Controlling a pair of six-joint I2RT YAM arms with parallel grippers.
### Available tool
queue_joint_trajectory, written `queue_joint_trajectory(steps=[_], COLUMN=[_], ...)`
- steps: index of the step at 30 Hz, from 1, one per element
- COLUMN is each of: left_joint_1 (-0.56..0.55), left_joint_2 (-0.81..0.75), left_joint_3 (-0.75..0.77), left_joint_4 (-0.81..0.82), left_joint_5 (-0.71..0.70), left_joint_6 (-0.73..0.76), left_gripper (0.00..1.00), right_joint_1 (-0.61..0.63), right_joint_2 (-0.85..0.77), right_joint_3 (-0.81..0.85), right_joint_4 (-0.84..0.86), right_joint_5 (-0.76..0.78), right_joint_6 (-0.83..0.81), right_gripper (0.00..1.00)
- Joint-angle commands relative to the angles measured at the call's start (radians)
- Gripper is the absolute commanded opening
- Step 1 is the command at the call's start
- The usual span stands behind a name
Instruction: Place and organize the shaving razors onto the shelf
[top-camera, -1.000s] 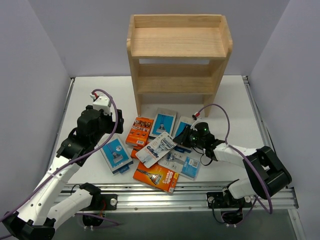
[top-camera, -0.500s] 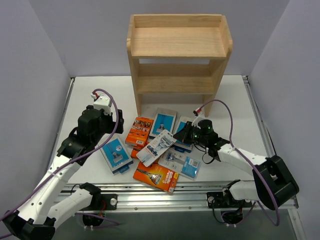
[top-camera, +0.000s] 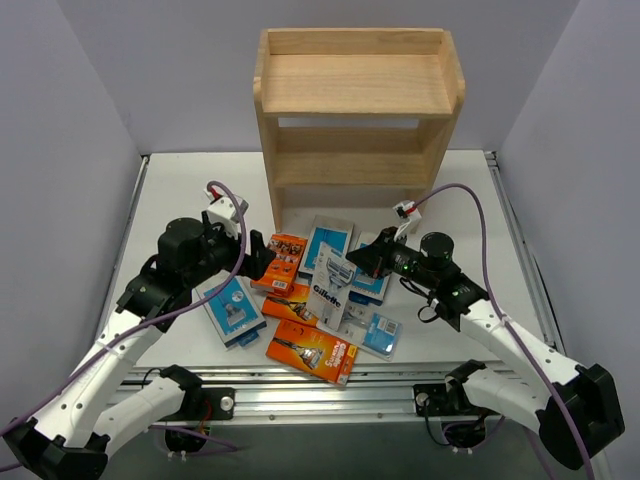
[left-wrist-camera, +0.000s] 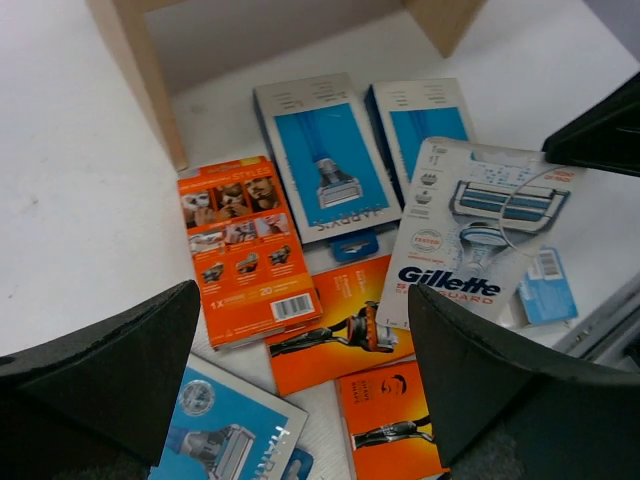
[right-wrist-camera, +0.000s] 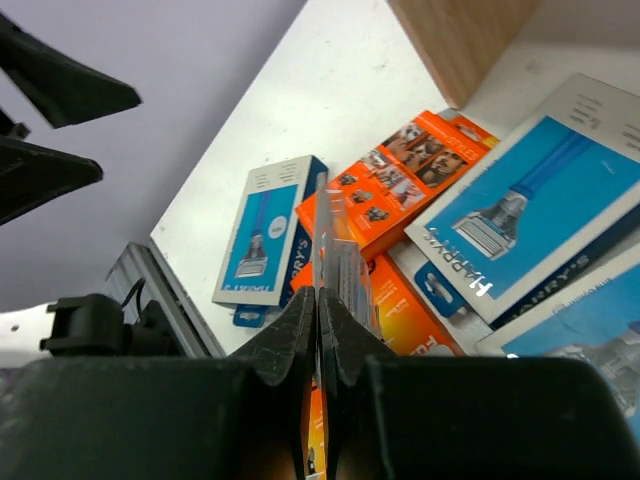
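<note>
Left gripper (top-camera: 252, 262) is hovering, jaws spread wide and holding nothing, above a blue-and-white box (top-camera: 232, 310) and an orange box (top-camera: 280, 262) lying flat on the table (top-camera: 460, 190). Mid-pile, a silver blister card (top-camera: 333, 285) with blue Gillette lettering is being held over the other packs. Right gripper (top-camera: 360, 262) is pinching its edge, jaws clamped. Shelf (top-camera: 355, 85) is standing behind the packs.

I see a pale bare-wood shelf (top-camera: 355, 85), grain visible, matt and unvarnished. The white worktop (top-camera: 180, 190) looks smooth and matt. The orange boxes (top-camera: 279, 262) and blue-and-white boxes (top-camera: 328, 245) are lightly glossy printed card. The silver blister card (top-camera: 332, 285) carries clear shiny plastic, probably over foil-faced paper.
</note>
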Motion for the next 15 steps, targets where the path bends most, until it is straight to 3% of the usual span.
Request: queue_joint_trajectory(steps=[1,15], left_joint_1=[-0.025,-0.083], left_joint_2=[-0.027,-0.043], left_joint_3=[-0.002,-0.034], left_joint_4=[0.097,0.163], left_joint_5=[0.163,0.379], left_joint_6=[0.015,0.039], left_gripper=[0.94,0.94], right_joint_1=[0.009,0.028], right_joint_2=[-0.053,-0.139], right_joint_3=[0.042,0.065], right_joint_4=[0.039,0.099], right_joint_5=[-0.119,-0.296], right_joint_6=[-0.05,-0.03], right_gripper=[0.0,0.0])
